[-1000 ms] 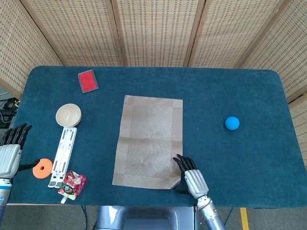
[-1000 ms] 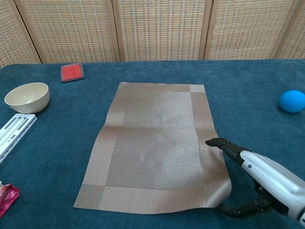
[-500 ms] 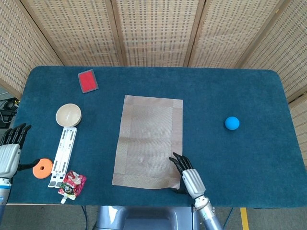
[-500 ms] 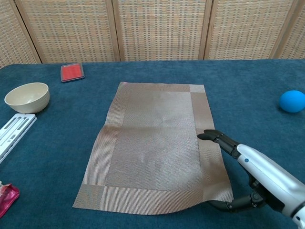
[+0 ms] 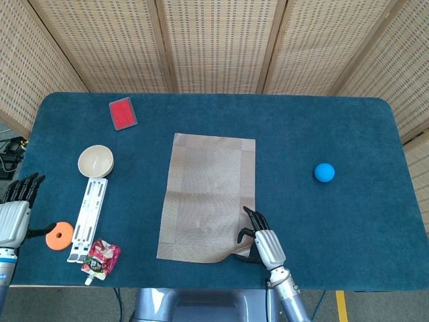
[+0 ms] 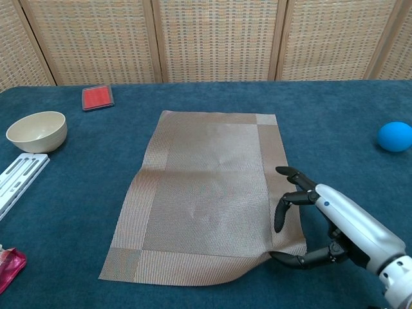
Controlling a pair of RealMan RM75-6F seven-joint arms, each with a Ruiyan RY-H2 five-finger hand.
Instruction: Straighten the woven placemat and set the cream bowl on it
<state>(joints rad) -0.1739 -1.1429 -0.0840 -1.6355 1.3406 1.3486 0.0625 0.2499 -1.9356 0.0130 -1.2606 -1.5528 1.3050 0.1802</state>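
Note:
The woven placemat (image 5: pixel 208 198) (image 6: pixel 206 193) lies slightly skewed in the middle of the blue table. Its near right corner is raised off the cloth. My right hand (image 5: pixel 261 241) (image 6: pixel 335 222) is closing around that corner, thumb under the mat and fingers curled over its edge. The cream bowl (image 5: pixel 96 161) (image 6: pixel 37 131) stands upright and empty at the left, apart from the mat. My left hand (image 5: pixel 13 218) hovers at the table's left edge with its fingers spread and nothing in it; the chest view does not show it.
A red card (image 5: pixel 123 113) (image 6: pixel 98 97) lies at the far left. A blue ball (image 5: pixel 324 172) (image 6: pixel 394 136) sits at the right. A white slotted strip (image 5: pixel 89 218), an orange ring (image 5: pixel 59 235) and a pink pouch (image 5: pixel 100 258) lie near the bowl.
My right hand's fingers have curled down over the mat's near right corner, and the corner has lifted over the thumb. The left hand has not moved.

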